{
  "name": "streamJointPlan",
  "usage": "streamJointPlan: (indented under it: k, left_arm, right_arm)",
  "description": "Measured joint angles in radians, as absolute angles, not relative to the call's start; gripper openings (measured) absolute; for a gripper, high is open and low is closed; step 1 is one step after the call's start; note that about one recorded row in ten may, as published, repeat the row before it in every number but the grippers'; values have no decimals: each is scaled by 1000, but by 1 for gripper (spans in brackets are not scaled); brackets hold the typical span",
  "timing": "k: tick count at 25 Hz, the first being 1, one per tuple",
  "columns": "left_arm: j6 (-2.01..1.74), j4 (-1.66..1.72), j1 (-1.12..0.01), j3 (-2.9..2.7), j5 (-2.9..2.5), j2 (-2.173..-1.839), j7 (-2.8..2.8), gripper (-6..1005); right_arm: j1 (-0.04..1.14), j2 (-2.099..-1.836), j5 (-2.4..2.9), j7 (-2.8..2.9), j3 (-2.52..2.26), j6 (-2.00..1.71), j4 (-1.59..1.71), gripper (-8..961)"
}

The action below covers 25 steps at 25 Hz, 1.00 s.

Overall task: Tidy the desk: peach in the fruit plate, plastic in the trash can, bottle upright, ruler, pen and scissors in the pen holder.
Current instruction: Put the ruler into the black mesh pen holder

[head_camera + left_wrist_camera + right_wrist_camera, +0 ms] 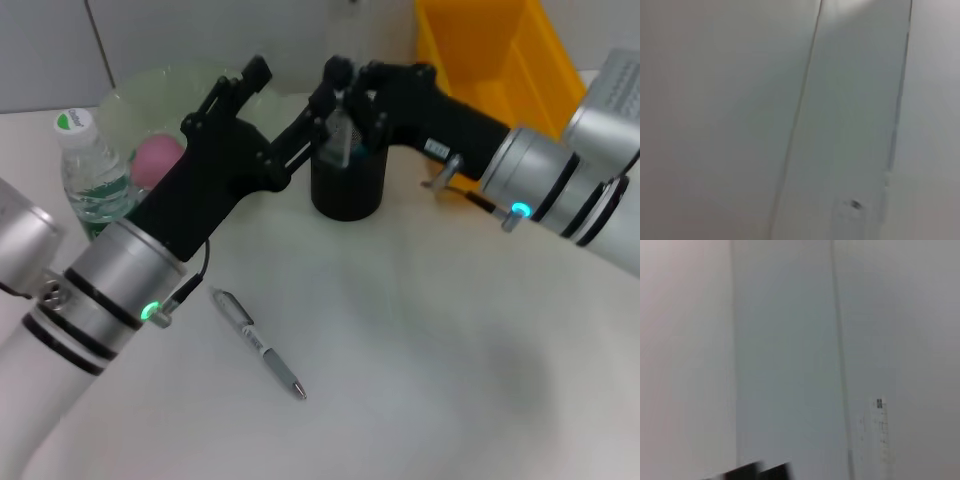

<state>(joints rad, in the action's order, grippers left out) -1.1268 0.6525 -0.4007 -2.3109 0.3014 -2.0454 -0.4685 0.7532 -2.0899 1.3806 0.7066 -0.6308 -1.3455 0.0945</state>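
In the head view the black pen holder (pixel 347 190) stands at the back middle of the desk. A clear, ruler-like strip (pixel 340 138) is held in my right gripper. My right gripper (pixel 352 92) hovers just over the holder's mouth, around that strip. My left gripper (pixel 288 88) is held above the desk just left of the holder, open and empty. A silver pen (pixel 257 343) lies flat on the desk in front. The bottle (pixel 84 165) stands upright at the far left. The pink peach (pixel 155 160) rests in the pale green fruit plate (pixel 190 85). Scissors and plastic are out of view.
A yellow bin (pixel 500 55) stands at the back right, behind my right arm. A wall runs along the desk's far edge. Both wrist views show mostly pale wall panels.
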Motion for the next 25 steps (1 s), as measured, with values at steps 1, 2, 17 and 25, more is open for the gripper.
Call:
streamJointPlan:
  k: [1,2,17,25]
  left_arm:
    - [-1128,652,-394,-2287,246,-2041,-510,810]
    - [-1129,652,-384,-2250,173,-2035,-564,810]
    - [-1232,659,-330,-1807,-614,-1993,-1111,809]
    - [-1236,675,-332,-1717,-707,-2018,-1177,809]
  right_arm:
    - [753,-2090,1381,707,-631,-1345,94,24]
    - [755,-2090,1378,707,-627,-1331,104,26]
    - [803,-2091,1318,694,-626,-1150,147,53]
    - [822,-2092,1300,633,-625,-1086,120,68]
